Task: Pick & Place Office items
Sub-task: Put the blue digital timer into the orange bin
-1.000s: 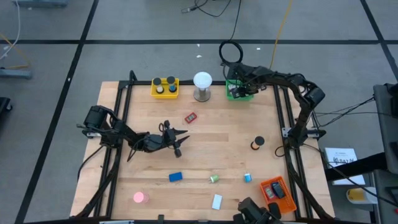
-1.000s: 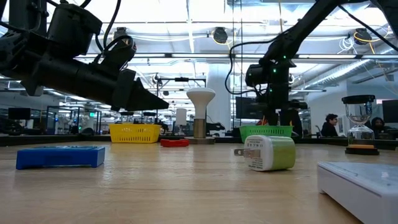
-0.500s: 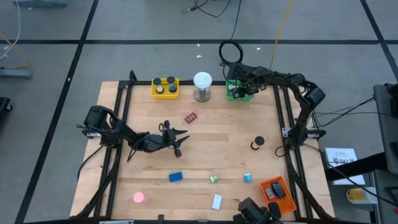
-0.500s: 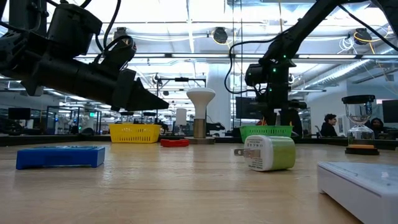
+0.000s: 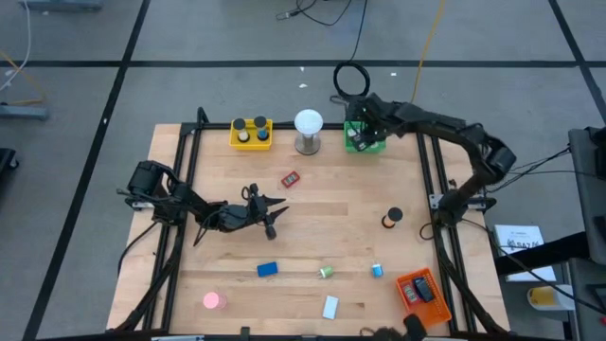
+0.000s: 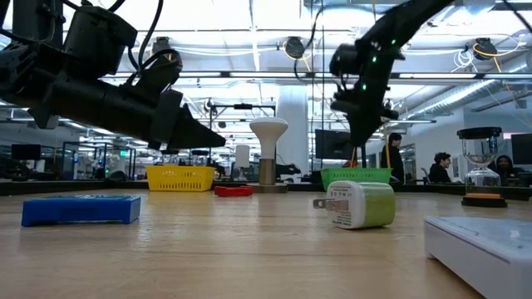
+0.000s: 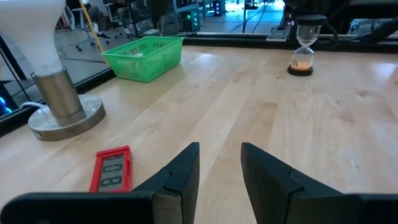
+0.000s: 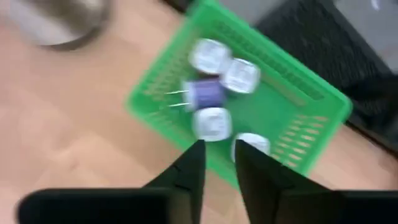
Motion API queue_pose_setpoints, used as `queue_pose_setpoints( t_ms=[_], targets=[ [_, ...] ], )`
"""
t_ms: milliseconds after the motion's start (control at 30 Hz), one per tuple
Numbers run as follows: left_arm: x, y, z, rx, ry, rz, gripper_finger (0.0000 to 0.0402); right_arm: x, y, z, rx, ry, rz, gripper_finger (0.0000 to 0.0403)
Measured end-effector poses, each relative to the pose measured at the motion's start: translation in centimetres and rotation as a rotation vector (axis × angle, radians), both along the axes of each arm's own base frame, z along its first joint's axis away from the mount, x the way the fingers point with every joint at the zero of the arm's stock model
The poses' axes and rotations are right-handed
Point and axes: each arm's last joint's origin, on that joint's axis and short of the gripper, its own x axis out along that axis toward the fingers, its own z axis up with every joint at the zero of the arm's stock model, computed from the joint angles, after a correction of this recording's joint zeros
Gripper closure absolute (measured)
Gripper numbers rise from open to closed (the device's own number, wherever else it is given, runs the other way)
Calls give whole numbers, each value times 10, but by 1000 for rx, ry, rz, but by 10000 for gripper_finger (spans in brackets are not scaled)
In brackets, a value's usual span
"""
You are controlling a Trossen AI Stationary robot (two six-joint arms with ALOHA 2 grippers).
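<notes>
My right gripper (image 5: 364,126) hangs over the green tray (image 5: 352,145) at the far right and points down into it; its fingers (image 8: 219,146) stand narrowly open with nothing between them. In the tray lie several white plugs and a purple one (image 8: 204,93). My left gripper (image 5: 277,215) waits open and level above the table's left middle, pointing right (image 7: 220,149). Loose on the wood lie a red item (image 5: 290,178), a blue block (image 5: 267,269), a green and white plug, a small blue and white plug, a white block (image 5: 329,306) and a pink disc (image 5: 211,300).
A yellow tray (image 5: 251,134) with two round caps stands at the far left. The white ball on its metal stand (image 5: 308,131) is between the two far trays. An orange tray (image 5: 421,292) sits at the near right, and a small hourglass (image 5: 392,218) stands right of centre.
My right gripper has risen from just above the green tray's rim to well above it, and its wrist has rolled; the arm's elbow has swung toward the table's right edge.
</notes>
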Motion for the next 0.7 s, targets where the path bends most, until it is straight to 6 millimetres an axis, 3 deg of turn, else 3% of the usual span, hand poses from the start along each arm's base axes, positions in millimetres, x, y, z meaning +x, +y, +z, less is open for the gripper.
queue_pose_setpoints(
  t_ms=[200, 500, 700],
  targets=[
    [-2, -10, 8, -16, -23, -37, 291, 10, 49, 0, -93, -160, 230, 396],
    [-23, -39, 39, -90, 27, -180, 393, 15, 108, -12, -164, -363, 430, 400],
    [-34, -59, 37, -246, 231, -252, 386, 17, 133, -22, -204, -327, 449, 401]
  ],
)
